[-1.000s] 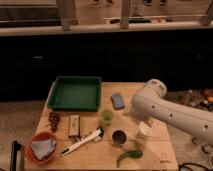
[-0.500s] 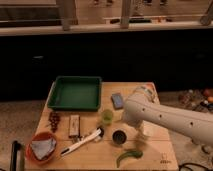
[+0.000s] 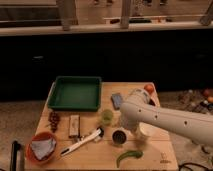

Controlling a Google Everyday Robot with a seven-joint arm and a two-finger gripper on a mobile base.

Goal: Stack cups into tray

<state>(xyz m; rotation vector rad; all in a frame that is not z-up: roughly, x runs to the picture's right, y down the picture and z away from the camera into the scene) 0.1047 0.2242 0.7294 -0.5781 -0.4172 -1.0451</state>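
Note:
The dark green tray [image 3: 75, 94] sits empty at the back left of the wooden table. A translucent light-green cup [image 3: 106, 117] stands near the table's middle. A small steel cup with a dark inside [image 3: 118, 136] stands just in front of it, to the right. A cream-white cup [image 3: 146, 133] stands right of the steel cup, partly covered by my white arm [image 3: 165, 120]. My gripper [image 3: 125, 126] hangs at the arm's left end, just above and between the steel cup and the cream-white cup, largely hidden by the arm.
An orange bowl with a crumpled cloth [image 3: 42, 148] is at the front left. A white-handled brush [image 3: 82, 141], a snack bar [image 3: 74, 125], dark red grapes [image 3: 54, 120], a green pepper [image 3: 129, 156], a grey-blue block [image 3: 117, 100] and an orange fruit [image 3: 149, 88] lie around the cups.
My arm has swung left from the table's right side to over the cups. The cream-white cup is now partly covered. The cups and tray have not moved.

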